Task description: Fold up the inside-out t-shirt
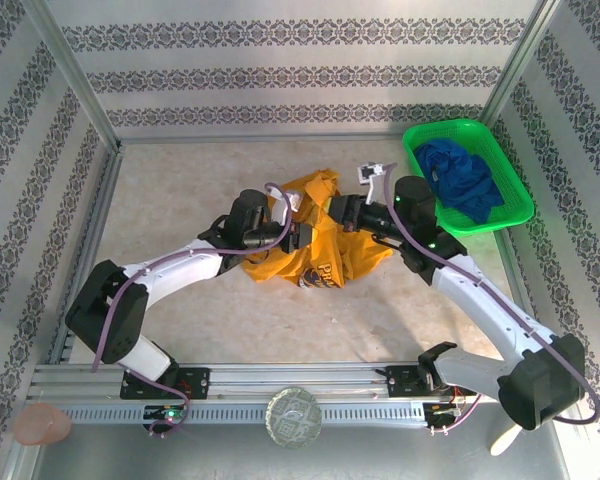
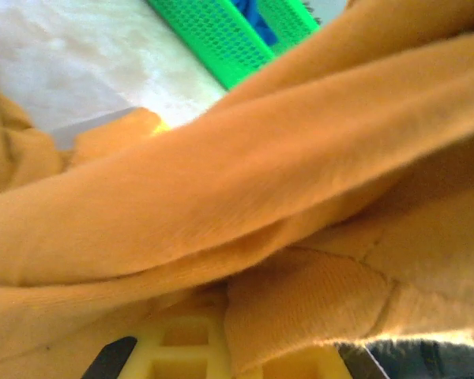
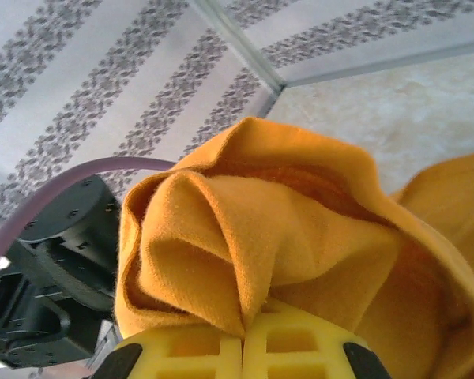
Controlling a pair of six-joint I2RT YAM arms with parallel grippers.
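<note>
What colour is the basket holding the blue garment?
Bright green basket, clearest in the top external view.

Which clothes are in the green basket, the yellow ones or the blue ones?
The dark blue garment lies in the green basket. The mustard t-shirt is bunched up out on the table instead.

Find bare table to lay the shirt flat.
Free: table left of the shirt up to the wall, and the strip between shirt and front rail. Crowded: the middle, and right rear by the green basket.
</note>
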